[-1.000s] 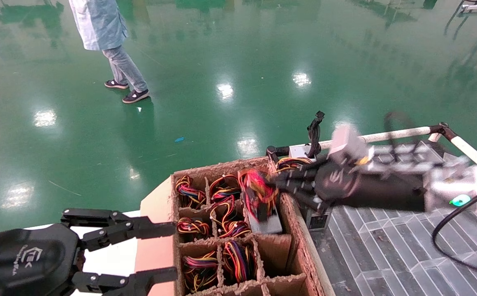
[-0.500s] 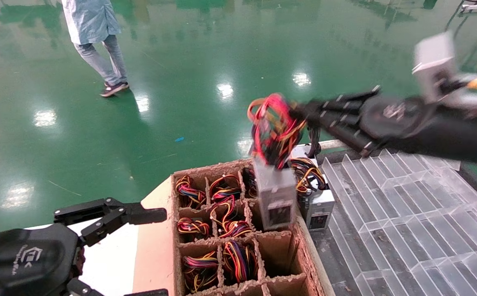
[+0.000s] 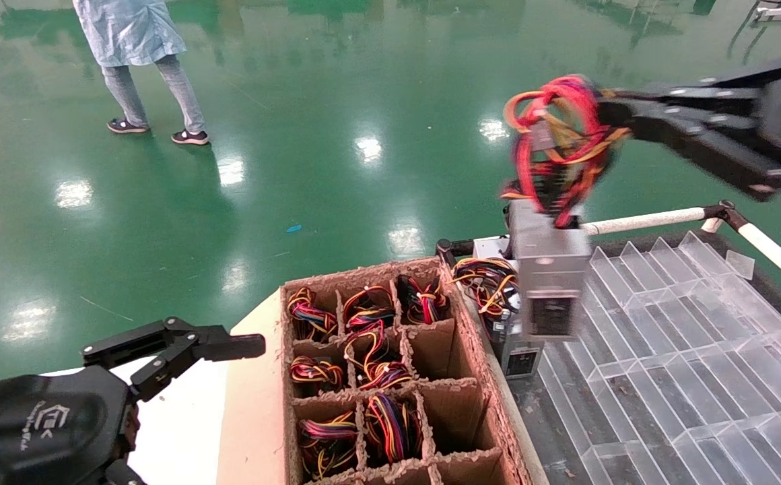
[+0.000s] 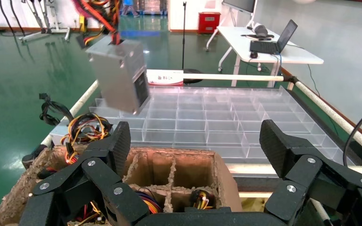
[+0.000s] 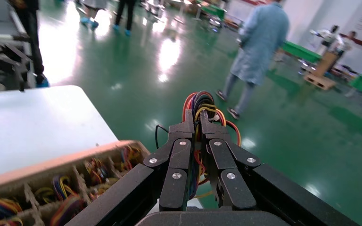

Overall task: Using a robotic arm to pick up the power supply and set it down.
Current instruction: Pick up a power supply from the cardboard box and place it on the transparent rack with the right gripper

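The power supply (image 3: 547, 279) hangs in the air by its red wire bundle (image 3: 559, 138), above the left edge of the clear plastic divider tray (image 3: 673, 350), at one o'clock from the cardboard crate (image 3: 478, 364). The robotic arm's right gripper (image 3: 609, 114) has its fingers clamped on those wires. Directly beneath it stands another grey power unit (image 3: 515, 350) with yellow-orange wires, just beside the crate. The crate's cells hold coiled multicoloured wire bundles (image 3: 390, 421); some are bare. The left gripper (image 3: 229, 347), fingers spread wide, sits at the crate's nine o'clock. A person in a blue coat (image 3: 131, 40) stands on the green floor (image 3: 336, 101) at eleven o'clock.
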